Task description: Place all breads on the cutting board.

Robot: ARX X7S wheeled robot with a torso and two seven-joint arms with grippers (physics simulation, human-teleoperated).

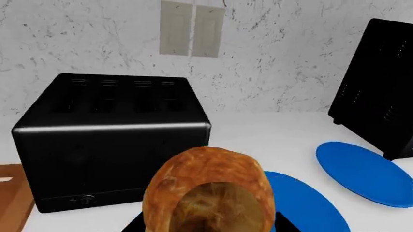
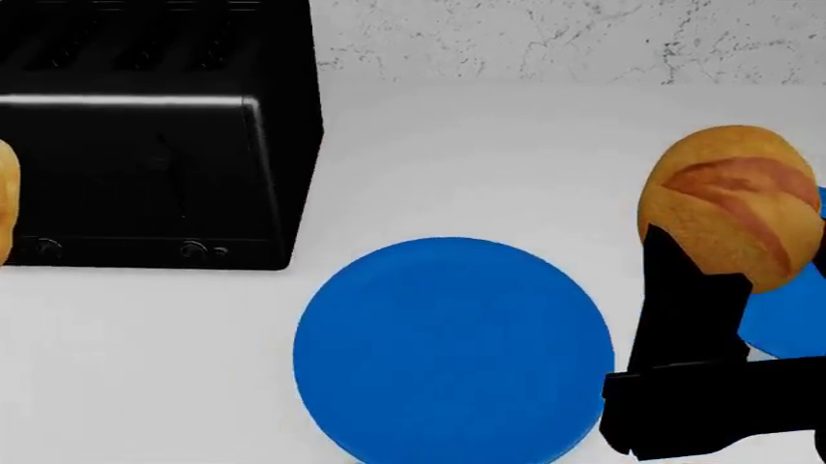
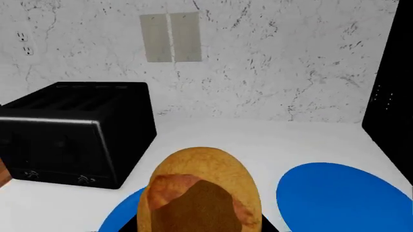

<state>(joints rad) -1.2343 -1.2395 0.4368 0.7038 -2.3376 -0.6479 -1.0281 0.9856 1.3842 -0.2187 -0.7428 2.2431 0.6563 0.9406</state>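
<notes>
I have a bread in each gripper, both lifted clear of the white counter [image 2: 427, 155], so the step in hand is the carry toward the cutting board. My right gripper [image 2: 722, 280] is pinching the larger oval loaf [image 2: 736, 208], the one with the pale score marks; in the head view it stands up out of the dark fingers [image 2: 691, 290], just above the edge of a blue plate [image 2: 794, 319] at the right border, with a second blue plate [image 2: 452, 353] on the counter in front of me. My left gripper itself barely shows; in the left wrist view the smaller round roll [image 1: 210, 193] fills the foreground close to the camera, and I judge it clamped between those fingers, though the pads are mostly hidden behind it. In the head view that roll is only a sliver at the left border, in front of the black toaster [image 2: 155, 135]. The cutting board [image 1: 14, 193] appears only as a brown wooden corner in the left wrist view, beside the toaster. So the next move calls for swinging both arms toward that side, keeping the breads high enough to pass the toaster, and lowering each onto bare wood before I let go. The right arm has the longer way to go.
</notes>
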